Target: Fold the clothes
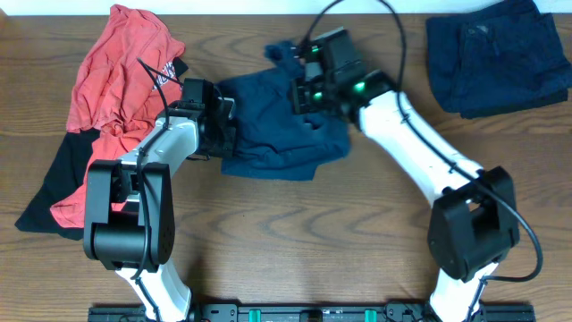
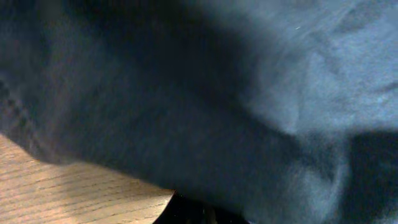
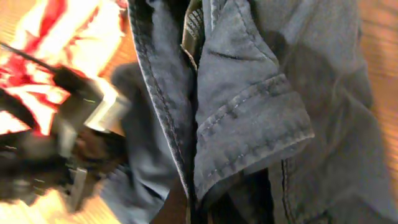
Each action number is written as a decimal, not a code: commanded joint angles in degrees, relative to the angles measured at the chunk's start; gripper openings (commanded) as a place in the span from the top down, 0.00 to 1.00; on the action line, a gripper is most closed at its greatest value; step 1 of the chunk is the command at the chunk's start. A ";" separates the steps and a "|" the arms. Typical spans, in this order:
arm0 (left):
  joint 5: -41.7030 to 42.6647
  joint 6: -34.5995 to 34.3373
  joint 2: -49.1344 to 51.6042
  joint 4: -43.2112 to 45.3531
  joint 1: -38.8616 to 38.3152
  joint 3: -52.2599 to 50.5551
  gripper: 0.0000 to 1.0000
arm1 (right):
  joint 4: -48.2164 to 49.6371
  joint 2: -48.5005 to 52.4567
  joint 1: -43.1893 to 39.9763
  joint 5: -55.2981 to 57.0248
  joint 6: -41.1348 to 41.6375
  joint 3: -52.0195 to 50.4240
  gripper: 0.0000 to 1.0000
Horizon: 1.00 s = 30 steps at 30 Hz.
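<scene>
Navy shorts [image 2: 249, 93] press right up against the left wrist camera, lying bunched in the middle of the tabletop [image 2: 62, 193] between the two arms.
The left pincer [image 1: 225, 125] is closed at the shorts' left edge, apparently nipping cloth, though its fingers are hidden. The right pincer [image 1: 300, 93] is closed on the upper right part, where a stitched hem stands lifted in its wrist view. The cloth looks like soft, fairly thick woven cotton: light, limp, not slippery, and likely to sag and crease wherever it is unsupported. The stitched hems and the waistband are the firmest places to take hold, best at two corners well apart. The red shirt [image 1: 116, 72] and black garment [image 1: 54, 188] lie at the left, and a navy pile [image 1: 496, 54] at the far right.
</scene>
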 commanded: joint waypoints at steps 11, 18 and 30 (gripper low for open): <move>1.01 -0.61 0.92 0.31 0.13 -0.96 0.93 | 11.54 3.08 7.21 3.10 7.34 1.11 0.99; 0.94 -0.74 -0.94 -3.19 0.20 -0.55 0.93 | 12.33 3.15 6.97 3.52 7.32 1.11 0.99; 0.68 -3.39 -17.16 -17.16 0.20 1.99 0.83 | 10.60 2.86 1.51 0.17 5.44 1.14 0.99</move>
